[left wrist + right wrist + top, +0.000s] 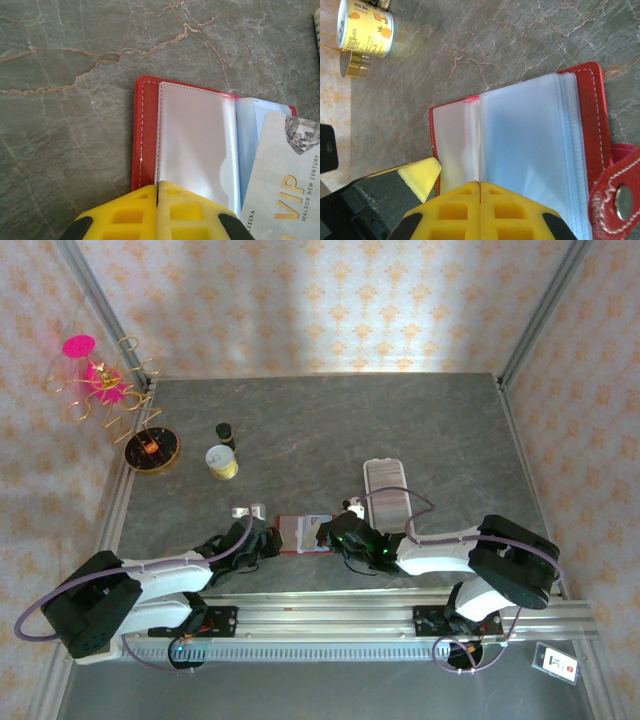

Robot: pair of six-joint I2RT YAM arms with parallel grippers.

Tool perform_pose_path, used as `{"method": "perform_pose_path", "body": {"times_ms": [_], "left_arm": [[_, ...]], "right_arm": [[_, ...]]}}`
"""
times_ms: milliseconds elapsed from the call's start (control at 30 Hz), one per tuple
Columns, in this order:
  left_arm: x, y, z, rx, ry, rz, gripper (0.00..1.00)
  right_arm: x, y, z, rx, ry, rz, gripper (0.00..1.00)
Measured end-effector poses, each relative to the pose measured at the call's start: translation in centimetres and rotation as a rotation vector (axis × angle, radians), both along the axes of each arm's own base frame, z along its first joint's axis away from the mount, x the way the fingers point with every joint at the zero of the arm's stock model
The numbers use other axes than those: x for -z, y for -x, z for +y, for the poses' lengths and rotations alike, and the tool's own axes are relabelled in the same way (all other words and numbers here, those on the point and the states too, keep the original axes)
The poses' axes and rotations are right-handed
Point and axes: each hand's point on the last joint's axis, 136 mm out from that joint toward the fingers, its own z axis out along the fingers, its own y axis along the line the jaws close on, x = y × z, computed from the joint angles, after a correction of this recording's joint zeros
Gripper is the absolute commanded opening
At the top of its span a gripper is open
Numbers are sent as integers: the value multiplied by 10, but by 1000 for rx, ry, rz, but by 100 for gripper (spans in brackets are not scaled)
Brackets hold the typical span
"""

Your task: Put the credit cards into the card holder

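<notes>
The red card holder [298, 535] lies open on the table between my two grippers, its pale clear sleeves [192, 140] facing up. In the right wrist view its strap and metal snap [620, 197] hang at the right. My left gripper [159, 187] is shut, and its yellow tips rest on the holder's near left edge. My right gripper [480, 184] is shut on a credit card [282, 192]. The card is pale with gold "VIP" lettering and slants over the right-hand sleeves. From the right wrist it shows edge-on as a thin line [479, 145] at the holder's fold.
An orange-label can [222, 462] and a small dark bottle [225, 432] stand behind the holder on the left. A gold wire stand with pink pieces [100, 390] rises at the far left. A white ribbed rack [388, 495] sits just behind the right gripper.
</notes>
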Motion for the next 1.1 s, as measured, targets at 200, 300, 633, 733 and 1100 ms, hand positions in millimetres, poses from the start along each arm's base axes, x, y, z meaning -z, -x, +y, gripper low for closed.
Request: {"method": "perform_pose_path", "body": {"times_ms": [200, 300, 633, 733, 1100], "left_arm": [[0, 0, 0, 0, 0, 0, 7], [0, 0, 0, 0, 0, 0, 7], [0, 0, 0, 0, 0, 0, 6], [0, 0, 0, 0, 0, 0, 6], [-1, 2, 2, 0, 2, -2, 6]], "right_arm": [[-1, 0, 1, -2, -7, -2, 0], [-3, -1, 3, -4, -16, -6, 0], [1, 1, 8, -21, -26, 5, 0], [-1, 1, 9, -24, -37, 1, 0], [1, 2, 8, -27, -41, 2, 0]]}}
